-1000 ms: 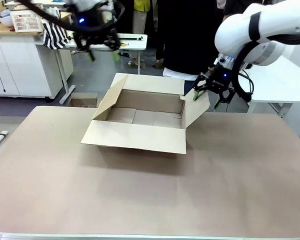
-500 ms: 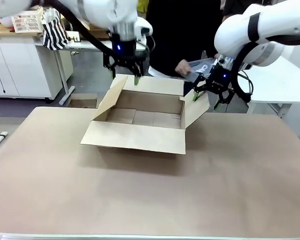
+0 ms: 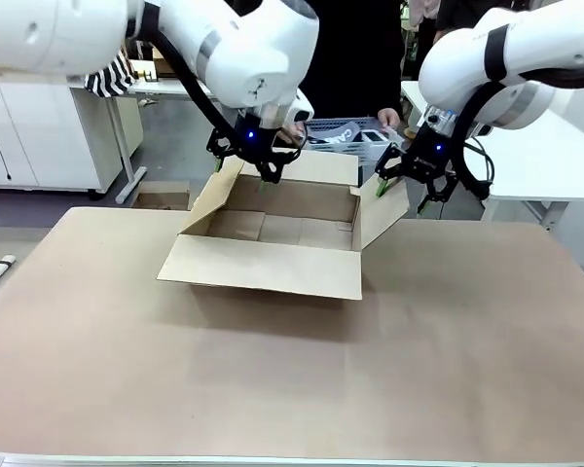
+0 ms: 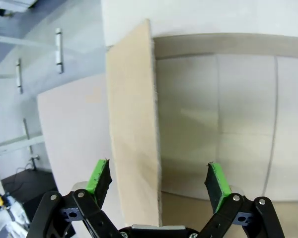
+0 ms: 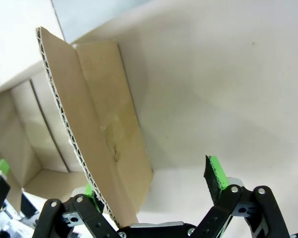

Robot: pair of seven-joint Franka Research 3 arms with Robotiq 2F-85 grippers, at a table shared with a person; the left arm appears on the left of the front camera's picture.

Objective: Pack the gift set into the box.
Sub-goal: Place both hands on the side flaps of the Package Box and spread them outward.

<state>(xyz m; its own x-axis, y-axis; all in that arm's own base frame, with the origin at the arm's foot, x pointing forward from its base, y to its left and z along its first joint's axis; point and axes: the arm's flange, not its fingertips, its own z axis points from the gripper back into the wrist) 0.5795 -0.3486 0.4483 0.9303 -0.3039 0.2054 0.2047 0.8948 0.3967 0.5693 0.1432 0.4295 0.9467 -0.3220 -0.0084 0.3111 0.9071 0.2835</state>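
The box sits open on the bench with an arm at each of its side flaps, so it lies between the two sets of jaws and a little below them. The left jaws are spread wide and have hold of nothing. In the left wrist view the left flap stands on edge in the gap between the green pads, nearer one pad than the other, and I cannot tell whether it touches. The right jaws are just as wide open and also grip nothing. In the right wrist view the right flap runs down into the gap, close against the pad it partly hides, while the other pad stands well clear of it. Inside the box, beyond both flaps, the bare cardboard floor shows. The gift set is up beyond the box's far wall, between the two sets of jaws and just beside the left ones, carried by a person whose hand grips its end nearest the right jaws; what lies in its white slotted basket is too small to make out
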